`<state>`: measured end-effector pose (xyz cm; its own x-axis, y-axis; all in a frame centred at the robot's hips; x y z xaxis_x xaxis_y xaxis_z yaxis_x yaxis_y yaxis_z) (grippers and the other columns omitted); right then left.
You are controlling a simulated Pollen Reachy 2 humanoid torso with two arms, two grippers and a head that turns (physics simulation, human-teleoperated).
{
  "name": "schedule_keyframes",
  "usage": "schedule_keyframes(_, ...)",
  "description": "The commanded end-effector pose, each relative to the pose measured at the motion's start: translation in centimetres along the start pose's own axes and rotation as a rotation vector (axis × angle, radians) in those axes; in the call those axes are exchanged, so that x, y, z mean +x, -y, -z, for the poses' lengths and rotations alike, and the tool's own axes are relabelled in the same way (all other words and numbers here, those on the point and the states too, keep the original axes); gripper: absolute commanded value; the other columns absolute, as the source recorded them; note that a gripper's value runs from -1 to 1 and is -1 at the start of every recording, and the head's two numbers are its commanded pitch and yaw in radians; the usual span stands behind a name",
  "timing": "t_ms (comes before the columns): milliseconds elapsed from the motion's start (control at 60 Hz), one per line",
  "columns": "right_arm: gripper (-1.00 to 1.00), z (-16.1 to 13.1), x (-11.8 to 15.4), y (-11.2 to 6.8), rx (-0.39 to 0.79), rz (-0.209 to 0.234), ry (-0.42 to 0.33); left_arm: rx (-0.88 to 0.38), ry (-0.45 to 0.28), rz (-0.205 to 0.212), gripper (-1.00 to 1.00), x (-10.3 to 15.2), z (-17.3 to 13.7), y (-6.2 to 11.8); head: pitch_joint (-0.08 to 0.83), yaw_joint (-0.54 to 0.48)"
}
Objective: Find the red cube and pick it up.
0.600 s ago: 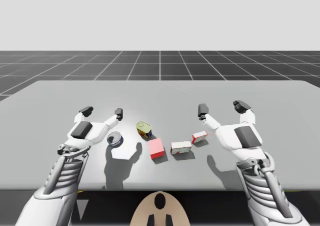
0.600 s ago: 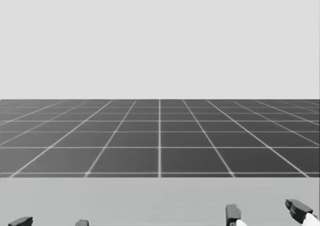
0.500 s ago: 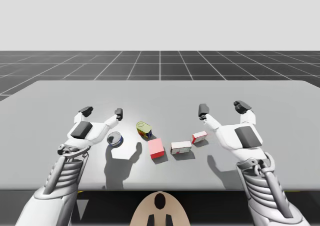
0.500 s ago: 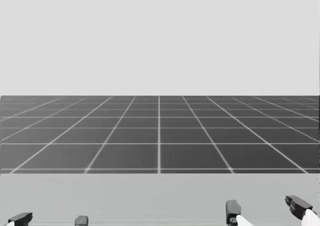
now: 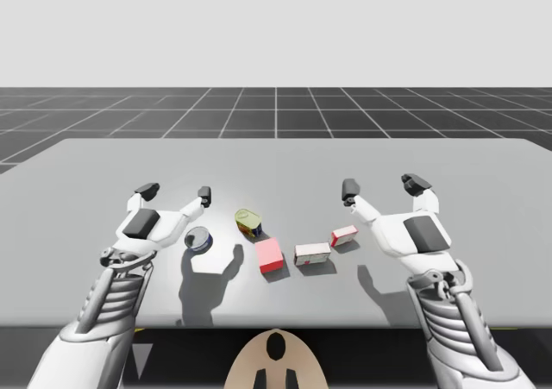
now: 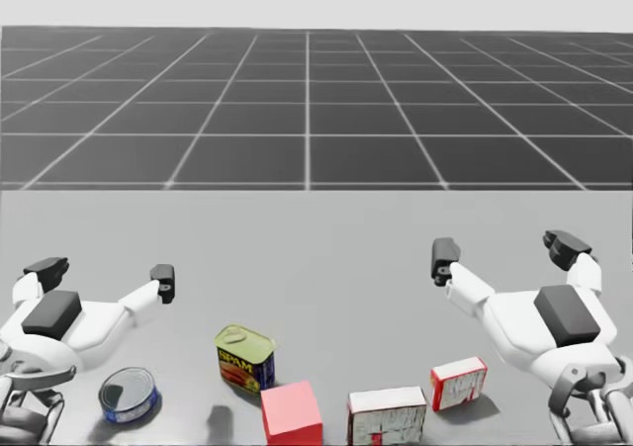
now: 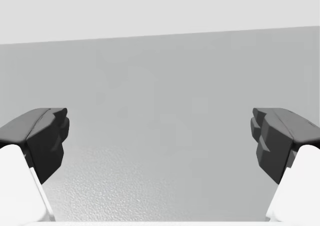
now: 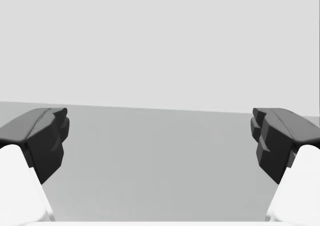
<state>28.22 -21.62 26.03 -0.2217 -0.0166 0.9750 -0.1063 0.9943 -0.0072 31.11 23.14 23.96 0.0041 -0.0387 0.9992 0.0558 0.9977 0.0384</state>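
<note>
We are working inside a computer-rendered test space: a plain grey table (image 5: 431, 160) is stretching out before us, a dark floor (image 5: 276, 104) ruled with a white grid is running away to a flat horizon, and a blank, pale backdrop (image 5: 276, 27) is rising behind it, evenly lit throughout.

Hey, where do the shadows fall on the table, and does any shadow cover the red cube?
High view: my left hand and right hand each throw a dark shadow on the table, toward its near edge; the left hand's lies beside the red cube, not on it. Head view: the cube sits in full light. Left wrist view: even grey table.
</note>
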Motion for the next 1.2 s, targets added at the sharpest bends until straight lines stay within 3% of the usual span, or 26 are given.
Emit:
schedule_keyframes(17, -1.00, 0.1, -0.1, -0.1, -0.002, 0.009, -0.004, -0.003, -0.001, 0.004, -1.00, 0.0, 0.0, 0.0, 0.425, -0.02)
schedule_keyframes(450, -1.00, 0.0, -0.1, -0.2, 0.008, -0.008, -0.009, -0.010, 0.001, 0.015, -1.00, -0.1, 0.0, 0.2, 0.669, 0.02)
schedule_keyframes(700, -1.00, 0.0, -0.1, -0.3, 0.015, -0.008, -0.010, -0.014, -0.001, 0.019, -1.00, -0.1, 0.0, 0.3, 0.739, 0.04)
schedule_keyframes(900, -1.00, 0.0, -0.1, -0.3, 0.017, -0.008, -0.011, -0.028, 0.001, 0.022, -1.00, -0.1, 0.0, 0.3, 0.740, 0.05)
schedule_keyframes(1017, -1.00, 0.0, -0.1, -0.3, 0.016, -0.008, -0.014, -0.138, -0.005, 0.035, -1.00, 0.0, -0.3, 0.0, 0.729, 0.05)
schedule_keyframes(1150, -1.00, 0.0, -0.1, -0.2, 0.008, -0.004, -0.016, -0.288, -0.044, -0.016, -1.00, 0.6, -1.2, 0.0, 0.719, 0.04)
schedule_keyframes(1200, -1.00, 0.0, -0.1, -0.2, 0.008, -0.002, -0.017, -0.376, -0.062, -0.015, -1.00, 1.0, -2.0, 0.1, 0.721, 0.04)
